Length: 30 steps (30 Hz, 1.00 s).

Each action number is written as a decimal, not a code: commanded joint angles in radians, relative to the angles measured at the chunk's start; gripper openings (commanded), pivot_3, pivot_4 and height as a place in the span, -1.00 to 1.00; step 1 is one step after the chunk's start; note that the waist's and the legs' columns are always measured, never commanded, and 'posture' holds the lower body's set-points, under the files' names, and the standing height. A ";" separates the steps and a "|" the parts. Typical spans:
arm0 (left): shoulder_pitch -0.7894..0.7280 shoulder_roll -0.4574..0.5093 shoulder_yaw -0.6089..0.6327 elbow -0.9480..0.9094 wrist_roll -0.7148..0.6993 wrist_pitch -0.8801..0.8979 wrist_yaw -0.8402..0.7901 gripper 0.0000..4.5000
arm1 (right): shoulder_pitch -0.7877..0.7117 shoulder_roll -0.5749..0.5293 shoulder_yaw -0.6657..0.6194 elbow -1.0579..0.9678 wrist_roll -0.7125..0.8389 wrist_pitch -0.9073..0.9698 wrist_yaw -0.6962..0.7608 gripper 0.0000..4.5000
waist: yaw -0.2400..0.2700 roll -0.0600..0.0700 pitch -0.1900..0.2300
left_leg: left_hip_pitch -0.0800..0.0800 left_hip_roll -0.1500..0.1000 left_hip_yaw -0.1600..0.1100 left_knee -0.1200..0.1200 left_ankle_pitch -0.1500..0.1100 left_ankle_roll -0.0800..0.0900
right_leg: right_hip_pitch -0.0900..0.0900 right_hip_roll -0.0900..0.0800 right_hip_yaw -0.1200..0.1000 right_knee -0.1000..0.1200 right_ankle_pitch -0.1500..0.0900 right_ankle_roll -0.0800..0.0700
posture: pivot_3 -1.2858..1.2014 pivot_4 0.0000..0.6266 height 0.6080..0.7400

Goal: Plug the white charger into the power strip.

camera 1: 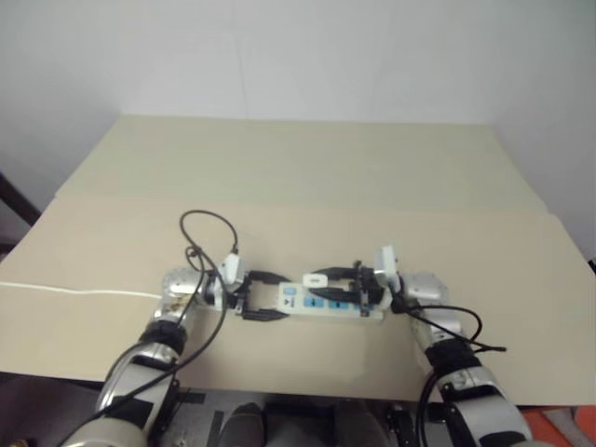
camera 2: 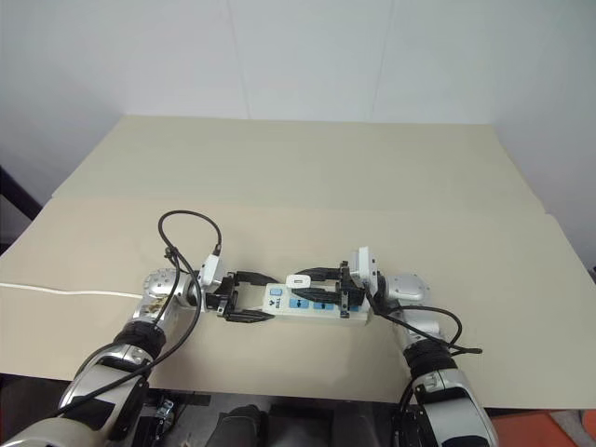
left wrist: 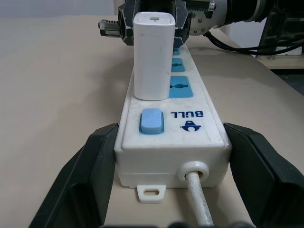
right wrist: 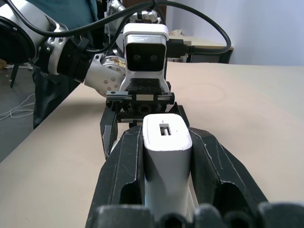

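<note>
Power strip [left wrist: 172, 128] lay lengthwise between the arms on the tabletop [camera 1: 307, 177], switch end clamped by left end effector [camera 1: 256, 298]. Right end effector [right wrist: 167, 156] gripped charger [left wrist: 153, 54] upright over the socket nearest the switch; seemingly fully seated.

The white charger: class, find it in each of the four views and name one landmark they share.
Left eye view: white charger on the power strip, centre.
Right eye view, centre.
Left wrist view, upright on the strip, upper centre.
Right wrist view, between the right end effector fingers.
Shared landmark: the strip.
</note>
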<state>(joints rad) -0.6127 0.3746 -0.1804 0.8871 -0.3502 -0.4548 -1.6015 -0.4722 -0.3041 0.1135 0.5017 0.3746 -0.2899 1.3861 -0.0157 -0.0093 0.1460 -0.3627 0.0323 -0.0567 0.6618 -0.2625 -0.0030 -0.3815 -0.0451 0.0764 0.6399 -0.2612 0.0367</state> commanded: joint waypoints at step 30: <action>0.023 -0.006 -0.007 -0.002 0.028 0.012 -0.013 0.42 | 0.015 -0.061 0.011 0.068 -0.069 -0.038 -0.046 0.99 | -0.004 -0.005 -0.002 | 0.010 0.000 0.000 0.000 0.000 0.000 | 0.011 0.000 0.000 -0.001 -0.003 0.002 | 0.03 -0.52 1.00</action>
<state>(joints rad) -0.6065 0.3717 -0.1721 0.8913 -0.3351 -0.4505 -1.5915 -0.4859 -0.3465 0.1206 0.5334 0.3279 -0.3175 1.3131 -0.0194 -0.0139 0.1436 -0.3529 0.0327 -0.0570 0.6615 -0.2626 -0.0031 -0.3707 -0.0450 0.0761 0.6382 -0.2637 0.0384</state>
